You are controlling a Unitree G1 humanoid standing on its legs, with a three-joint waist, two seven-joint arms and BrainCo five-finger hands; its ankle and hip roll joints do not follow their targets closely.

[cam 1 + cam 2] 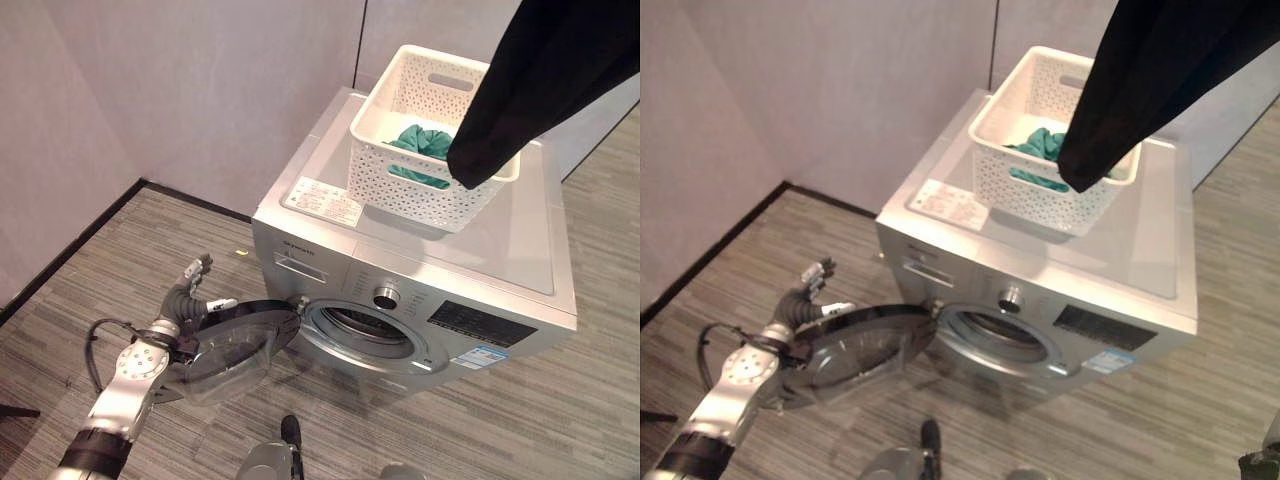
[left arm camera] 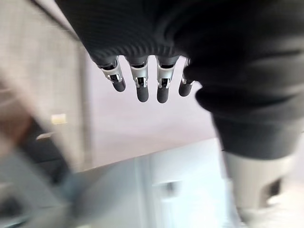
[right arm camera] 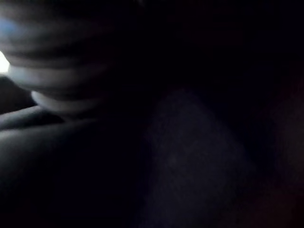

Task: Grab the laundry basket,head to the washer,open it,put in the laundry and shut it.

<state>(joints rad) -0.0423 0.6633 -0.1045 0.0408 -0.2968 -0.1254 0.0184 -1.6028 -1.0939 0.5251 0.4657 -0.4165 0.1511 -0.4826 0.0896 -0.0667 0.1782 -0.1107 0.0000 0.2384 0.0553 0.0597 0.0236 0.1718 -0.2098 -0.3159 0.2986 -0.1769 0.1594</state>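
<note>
One silver front-loading washer [image 1: 440,290]: on its top, one white perforated plastic basket [image 1: 400,150] holding one green cloth [image 1: 422,142]. One black garment [image 1: 520,80] hangs above the basket; my right hand is gripping it, though how far closed it is I cannot tell. Beside the washer's one open round door [image 1: 235,345], my left hand [image 1: 190,290] is relaxed, fingers [image 2: 142,88] straight in its wrist view.

Washer [image 1: 470,250] drum opening [image 1: 365,330] is unobstructed from the front. Door [image 1: 235,340] stands swung out to the left with the left hand [image 1: 190,295] beside it, blocking approach from that side. Black garment [image 1: 520,90] hangs over the basket [image 1: 400,150]'s right part, covering access there; floor to the right is open.
</note>
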